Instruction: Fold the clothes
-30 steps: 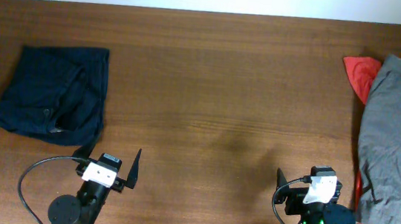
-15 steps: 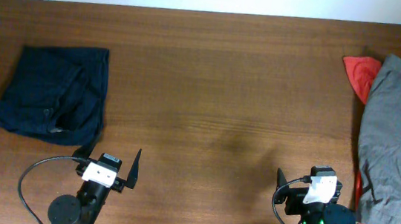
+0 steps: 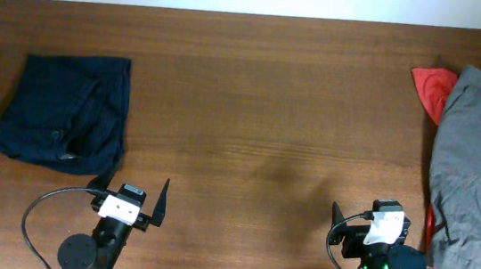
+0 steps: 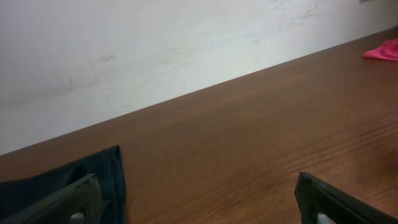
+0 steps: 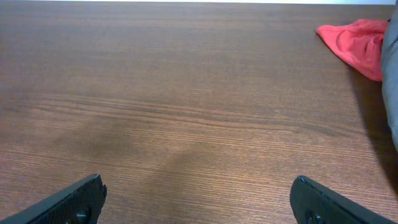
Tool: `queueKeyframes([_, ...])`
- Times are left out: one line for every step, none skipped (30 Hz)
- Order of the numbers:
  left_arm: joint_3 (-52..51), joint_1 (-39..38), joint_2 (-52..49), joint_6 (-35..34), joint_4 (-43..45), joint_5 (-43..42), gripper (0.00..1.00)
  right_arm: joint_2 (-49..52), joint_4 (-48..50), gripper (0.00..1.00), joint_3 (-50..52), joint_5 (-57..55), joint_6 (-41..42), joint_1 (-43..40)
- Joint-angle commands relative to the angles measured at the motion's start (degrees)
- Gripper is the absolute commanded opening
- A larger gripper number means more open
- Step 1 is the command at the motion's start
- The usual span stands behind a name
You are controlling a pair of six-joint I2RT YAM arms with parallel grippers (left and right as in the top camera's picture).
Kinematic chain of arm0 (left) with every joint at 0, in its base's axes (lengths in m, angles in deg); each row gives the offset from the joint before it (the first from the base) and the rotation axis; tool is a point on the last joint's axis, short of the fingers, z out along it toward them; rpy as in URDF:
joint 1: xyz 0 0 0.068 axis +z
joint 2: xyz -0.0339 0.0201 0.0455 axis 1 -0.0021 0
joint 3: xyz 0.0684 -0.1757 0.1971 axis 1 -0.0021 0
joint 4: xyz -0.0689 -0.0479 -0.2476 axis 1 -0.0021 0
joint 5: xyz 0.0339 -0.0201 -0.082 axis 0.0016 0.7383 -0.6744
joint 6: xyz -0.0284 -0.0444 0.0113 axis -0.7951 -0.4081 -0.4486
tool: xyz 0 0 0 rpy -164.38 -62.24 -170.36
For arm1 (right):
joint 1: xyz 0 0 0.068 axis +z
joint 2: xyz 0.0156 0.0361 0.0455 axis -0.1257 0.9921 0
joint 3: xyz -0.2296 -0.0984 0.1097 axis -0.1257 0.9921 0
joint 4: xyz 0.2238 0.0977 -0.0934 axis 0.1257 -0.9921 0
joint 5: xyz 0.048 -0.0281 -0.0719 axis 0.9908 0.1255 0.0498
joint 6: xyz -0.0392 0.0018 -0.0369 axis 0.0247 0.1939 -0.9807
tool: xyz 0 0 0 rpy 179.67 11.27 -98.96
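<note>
nothing moved; navy shorts lie roughly folded on table.

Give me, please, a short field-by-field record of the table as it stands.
clothes: navy shorts, in a compact bundle at the left side of the table
other fabric: grey garment at the right edge, lying partly over a red cloth
left gripper: open, empty, close to the shorts, not touching
right gripper: open, empty, beside the grey garment
</note>
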Motion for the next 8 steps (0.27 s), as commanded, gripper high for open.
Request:
queueKeyframes([-0.2,0.4,0.2,0.3,-0.2,0.2,0.99,-0.6,0.2,0.99,0.4,-0.5,0.8,0.1])
queueKeyframes([-0.2,0.4,0.2,0.3,-0.2,0.2,0.99,-0.6,0.2,0.99,0.4,-0.5,0.8,0.1])
queueKeyframes([-0.2,0.4,0.2,0.3,-0.2,0.2,0.99,-0.6,0.2,0.99,0.4,-0.5,0.8,0.1])
queueKeyframes([-0.2,0.4,0.2,0.3,-0.2,0.2,0.99,-0.6,0.2,0.99,0.4,-0.5,0.8,0.1])
queueKeyframes([-0.2,0.4,0.2,0.3,-0.2,0.2,0.99,-0.6,0.2,0.99,0.4,-0.5,0.8,0.1])
queueKeyframes([-0.2,0.4,0.2,0.3,-0.2,0.2,0.99,-0.6,0.2,0.98,0.4,-0.5,0.8,0.1])
queueKeyframes([-0.2,0.4,0.2,0.3,-0.2,0.2,0.99,-0.6,0.2,0.99,0.4,-0.5,0.8,0.1])
queueKeyframes([-0.2,0.4,0.2,0.3,-0.2,0.2,0.99,-0.6,0.2,0.99,0.4,-0.5,0.8,0.1])
